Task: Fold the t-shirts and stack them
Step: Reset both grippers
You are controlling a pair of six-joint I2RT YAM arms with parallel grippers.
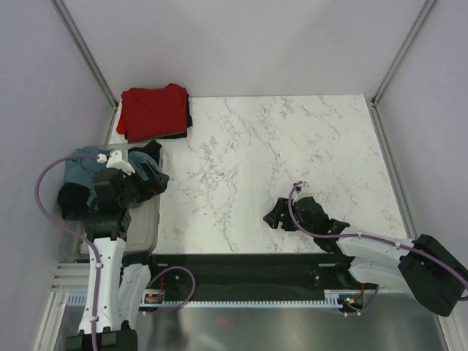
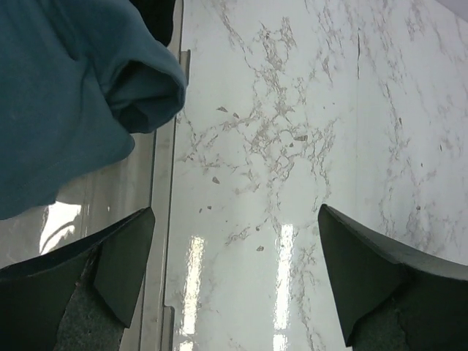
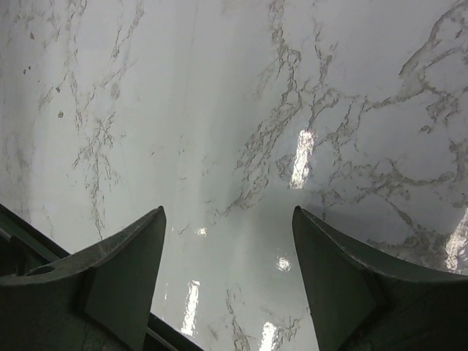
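over at the left edge of the top view, the grey-blue shirt (image 1: 79, 170) sits bunched in the clear tub (image 1: 142, 228), and from the left wrist it fills the upper left of the frame. my left gripper (image 2: 234, 241) is spread wide and empty right by the tub rim. my right gripper (image 3: 228, 234) is open too, over the marble table (image 1: 292, 146) lower right. the dark red shirt (image 1: 152, 110) lies folded upper left on a black shirt (image 1: 175, 134). the cloth looks soft, light and floppy, so i'd pinch a thick bunched fold, not one loose layer.
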